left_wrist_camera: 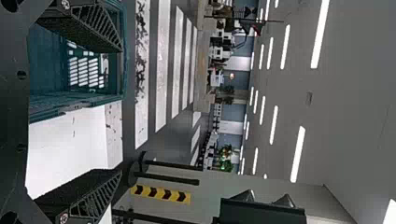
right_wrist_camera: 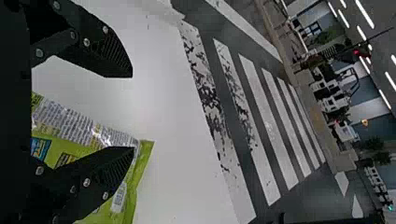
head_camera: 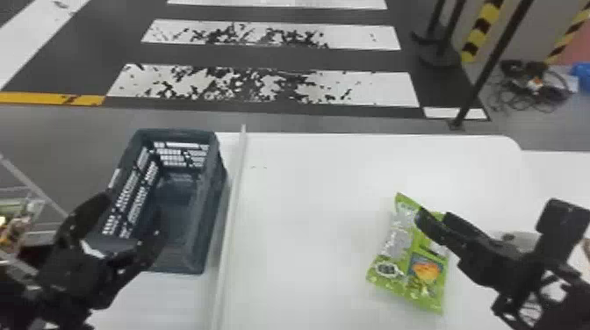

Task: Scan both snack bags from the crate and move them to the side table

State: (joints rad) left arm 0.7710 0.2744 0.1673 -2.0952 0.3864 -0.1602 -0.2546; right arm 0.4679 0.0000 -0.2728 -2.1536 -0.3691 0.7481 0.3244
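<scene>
Okay, right gripper, fingers wide apart, holding nothing, near green snack bag lying on white table; left gripper, also wide apart, holding nothing, near the dark crate, which sits left of bag

Bright indoors, lit by white ceiling strip lights, table nearly washed out, shadows soft, glare on green bag

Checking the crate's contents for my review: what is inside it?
Inside the crate, its bare floor and slotted walls can be seen. The left gripper covers part of the near end; what lies behind it cannot be told.
</scene>
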